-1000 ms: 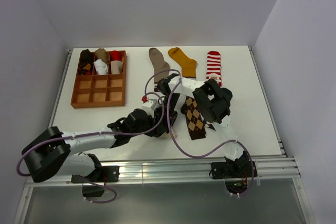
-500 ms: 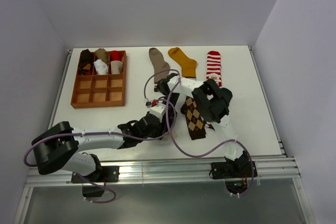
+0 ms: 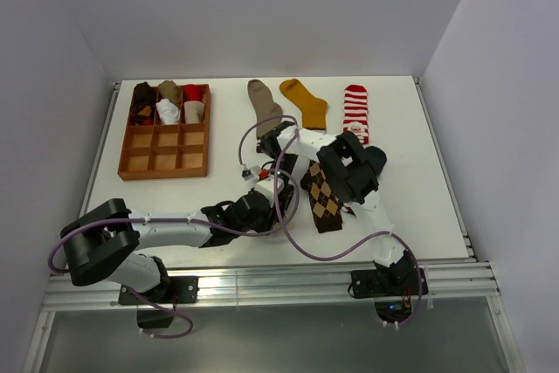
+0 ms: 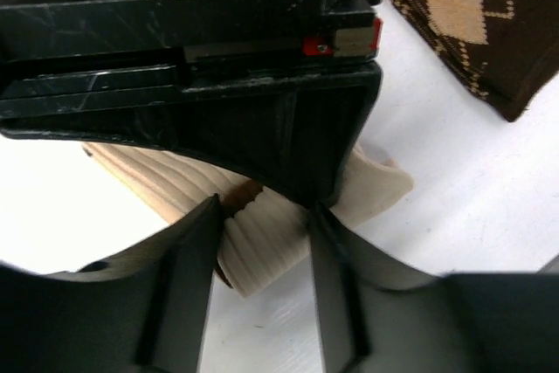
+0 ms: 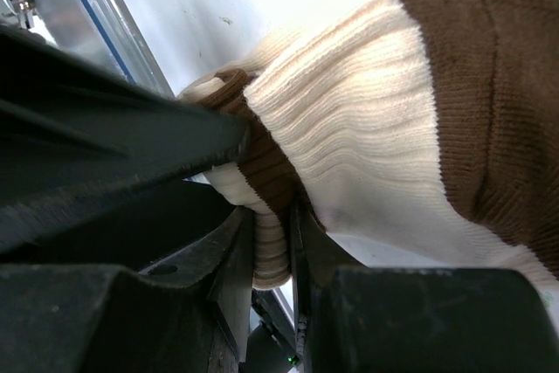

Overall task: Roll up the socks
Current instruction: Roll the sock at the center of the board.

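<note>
A cream-and-brown ribbed sock (image 5: 376, 120) lies mid-table, mostly hidden under both wrists in the top view. My right gripper (image 5: 272, 224) is shut on its folded cream edge. My left gripper (image 4: 262, 216) stands open, with a finger (image 4: 188, 277) on either side of the sock's (image 4: 157, 176) near end, right below the right gripper's black body (image 4: 218, 67). In the top view the left gripper (image 3: 265, 205) is just left of the brown argyle sock (image 3: 321, 196).
Taupe (image 3: 262, 104), mustard (image 3: 304, 102) and red-white striped (image 3: 355, 111) socks lie flat at the back. A navy sock (image 3: 376, 156) peeks out behind the right arm. The wooden grid tray (image 3: 122, 150) at back left holds rolled socks (image 3: 168, 104) in its far row.
My left arm has come down and turned until its jaws reached the cream-and-brown sock. The right gripper has kept its hold and barely moved.
</note>
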`<control>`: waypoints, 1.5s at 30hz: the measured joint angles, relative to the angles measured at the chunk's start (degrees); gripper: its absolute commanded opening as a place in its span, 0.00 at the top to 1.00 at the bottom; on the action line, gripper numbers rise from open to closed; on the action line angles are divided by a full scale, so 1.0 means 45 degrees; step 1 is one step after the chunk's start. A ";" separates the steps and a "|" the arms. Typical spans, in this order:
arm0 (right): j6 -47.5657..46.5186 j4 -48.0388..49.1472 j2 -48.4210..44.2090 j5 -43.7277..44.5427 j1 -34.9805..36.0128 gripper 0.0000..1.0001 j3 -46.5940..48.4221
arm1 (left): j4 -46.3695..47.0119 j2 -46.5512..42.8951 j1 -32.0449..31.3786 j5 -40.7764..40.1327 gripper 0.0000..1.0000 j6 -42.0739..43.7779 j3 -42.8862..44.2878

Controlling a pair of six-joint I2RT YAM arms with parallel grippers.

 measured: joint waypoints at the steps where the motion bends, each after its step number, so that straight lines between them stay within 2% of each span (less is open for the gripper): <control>1: -0.0005 -0.0005 -0.0005 0.0000 0.0000 0.84 0.0000 | 0.0029 0.0005 0.0000 0.0058 0.55 -0.0029 -0.0005; 4: -0.0005 0.0005 -0.0005 -0.0005 0.0000 0.80 -0.0005 | 0.0170 0.0005 0.0063 0.0287 0.67 -0.0277 -0.0068; 11: 0.0136 0.0189 -0.0141 -0.0053 -0.0078 0.59 -0.0335 | 0.1030 -0.0102 0.0126 0.0641 0.87 -0.1515 -0.0617; 14: 0.0223 0.0359 -0.0345 -0.0049 -0.0155 0.53 -0.0646 | 0.1695 -0.0233 0.0141 0.0772 1.00 -0.2365 -0.1078; 23: 0.0855 0.1763 -0.1438 -0.0092 -0.0525 0.49 -0.1783 | 0.4046 -0.0199 0.0272 0.0753 1.00 -0.4663 -0.2414; 29: 0.1370 0.3536 -0.2730 0.0257 -0.1452 0.48 -0.3016 | 0.5265 0.0029 0.0389 0.0952 1.00 -0.5678 -0.2924; 37: 0.1229 0.6275 -0.5513 0.1030 -0.3288 0.46 -0.4867 | 0.6280 0.0131 0.1069 0.2409 1.00 -0.6509 -0.3517; 45: -0.0272 0.8000 -0.8782 0.1141 -0.3215 0.41 -0.7630 | 0.7111 0.0724 0.2414 0.4731 1.00 -0.7223 -0.3672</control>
